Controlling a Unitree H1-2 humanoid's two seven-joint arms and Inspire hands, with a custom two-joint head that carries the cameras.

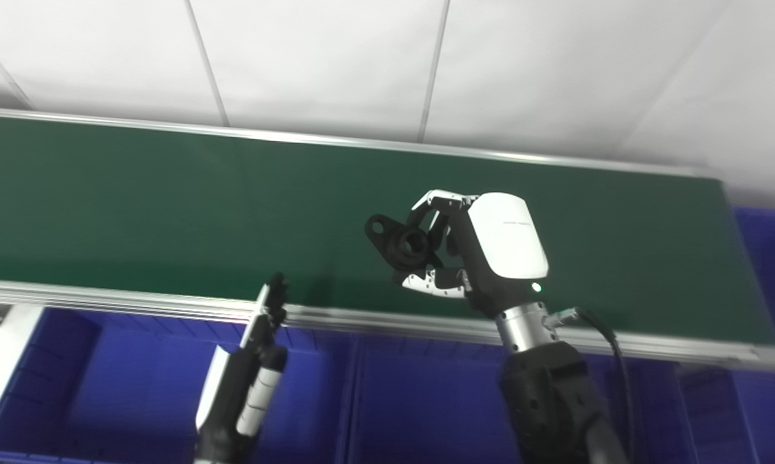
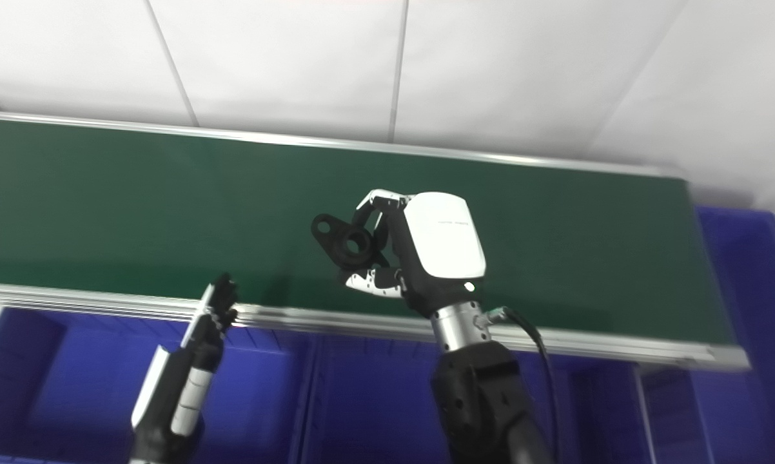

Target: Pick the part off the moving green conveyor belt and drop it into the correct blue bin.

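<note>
1. Pickup looks done: our right hand (image 1: pixel 484 251) pinches the part (image 1: pixel 402 243) between fingers and thumb, above the belt (image 1: pixel 136 206).
2. Part is matte black, seemingly cast or moulded: a round bored hub with a flat ear carrying a small hole.
3. Our left hand (image 1: pixel 268 316) stands edge-on at the belt's near rail, empty; we cannot tell how far its fingers spread.
4. Next, we judge, comes carrying the part back over the rail to a bin (image 1: pixel 129 386); which one is correct we cannot tell.
5. Belt is smooth dull green with metal rails; bins are glossy blue plastic.
</note>
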